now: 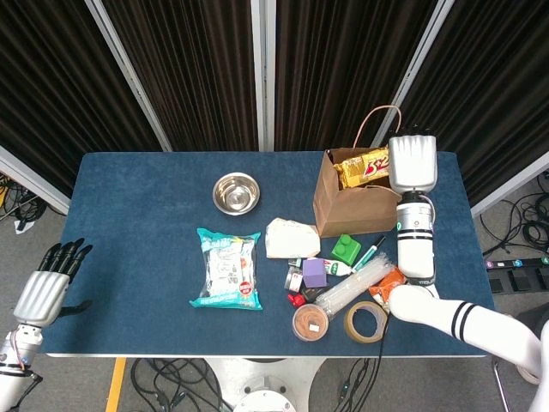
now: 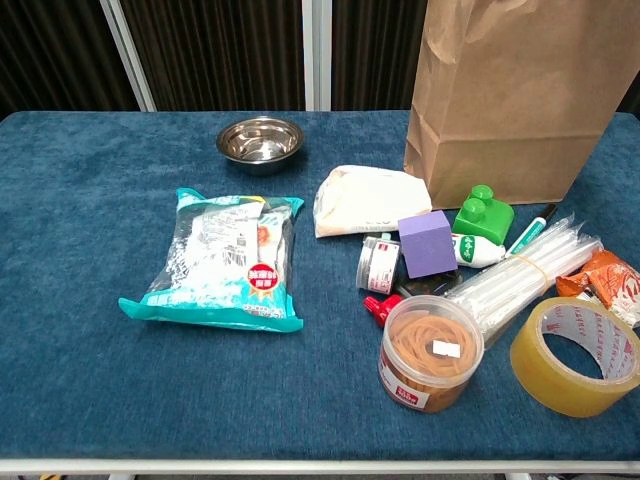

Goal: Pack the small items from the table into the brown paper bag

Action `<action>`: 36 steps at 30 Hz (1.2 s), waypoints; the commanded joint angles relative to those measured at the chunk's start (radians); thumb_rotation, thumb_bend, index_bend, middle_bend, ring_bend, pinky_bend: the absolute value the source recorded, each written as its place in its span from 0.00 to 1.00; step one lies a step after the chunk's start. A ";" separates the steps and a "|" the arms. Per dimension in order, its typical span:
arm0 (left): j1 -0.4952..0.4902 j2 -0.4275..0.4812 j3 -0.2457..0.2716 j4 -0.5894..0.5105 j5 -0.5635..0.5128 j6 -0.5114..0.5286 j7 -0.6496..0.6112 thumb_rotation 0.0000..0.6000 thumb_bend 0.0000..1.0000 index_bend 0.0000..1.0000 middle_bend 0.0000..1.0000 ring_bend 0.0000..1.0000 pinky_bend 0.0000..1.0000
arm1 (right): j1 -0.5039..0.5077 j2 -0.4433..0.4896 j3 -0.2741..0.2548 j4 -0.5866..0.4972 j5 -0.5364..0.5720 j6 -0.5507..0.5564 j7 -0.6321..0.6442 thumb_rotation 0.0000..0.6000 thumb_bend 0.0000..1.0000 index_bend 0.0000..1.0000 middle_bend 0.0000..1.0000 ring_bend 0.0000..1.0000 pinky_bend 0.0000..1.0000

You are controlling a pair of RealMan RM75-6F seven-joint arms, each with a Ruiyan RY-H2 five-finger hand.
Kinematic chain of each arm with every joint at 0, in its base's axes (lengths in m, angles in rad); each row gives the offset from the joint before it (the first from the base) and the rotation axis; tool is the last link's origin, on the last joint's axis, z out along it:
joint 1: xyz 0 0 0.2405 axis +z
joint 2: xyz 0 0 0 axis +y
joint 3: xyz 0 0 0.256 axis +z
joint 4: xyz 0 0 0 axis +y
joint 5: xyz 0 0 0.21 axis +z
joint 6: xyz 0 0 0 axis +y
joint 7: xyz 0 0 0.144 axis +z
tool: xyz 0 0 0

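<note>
Standing near the far right corner of the surface [image 1: 129,197], the brown paper bag [image 1: 356,206] is open at the top, and the right hand [image 1: 413,164] is just beside a yellow snack packet [image 1: 360,166] that is inside the bag at its mouth; how the fingers lie, and whether they hold the packet, cannot be told. A steel bowl [image 1: 236,192] toward the far edge holds nothing visible. Near the front edge a clear plastic tub [image 2: 429,352] contains rubber bands, with a roll of tape [image 2: 576,355] just beside it at the right. Between tub and bag lie a purple cube [image 2: 426,242], a green block [image 2: 484,212], a bundle of straws [image 2: 520,268] and a white pouch [image 2: 368,200]. A teal snack bag [image 2: 225,259] lies left of the cluster. The left hand [image 1: 50,283] hangs off the left edge, fingers apart, holding nothing.
</note>
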 commanded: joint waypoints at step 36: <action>0.001 0.018 -0.001 -0.049 0.013 0.021 0.026 1.00 0.06 0.10 0.07 0.00 0.05 | -0.266 0.292 -0.171 -0.535 -0.761 0.088 0.689 1.00 0.00 0.27 0.28 0.16 0.23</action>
